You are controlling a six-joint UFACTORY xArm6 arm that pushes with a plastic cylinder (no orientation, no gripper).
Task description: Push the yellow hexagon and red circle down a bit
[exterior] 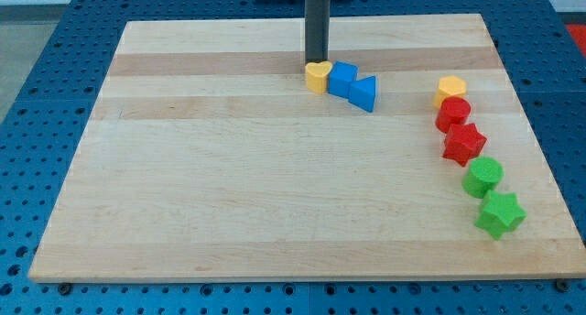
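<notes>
The yellow hexagon (450, 88) sits at the view's right, near the top of a column of blocks. The red circle (452, 113) touches it just below. My tip (316, 61) is far to their left, at the view's top centre, right above a yellow heart (317, 77) and touching or nearly touching it. The rod stands upright and reaches out of the view's top.
A blue block (342, 77) and a blue triangle-like block (363, 93) lie right of the yellow heart. Below the red circle come a red star (463, 143), a green circle (482, 177) and a green star (500, 213). The wooden board (229, 187) rests on a blue perforated table.
</notes>
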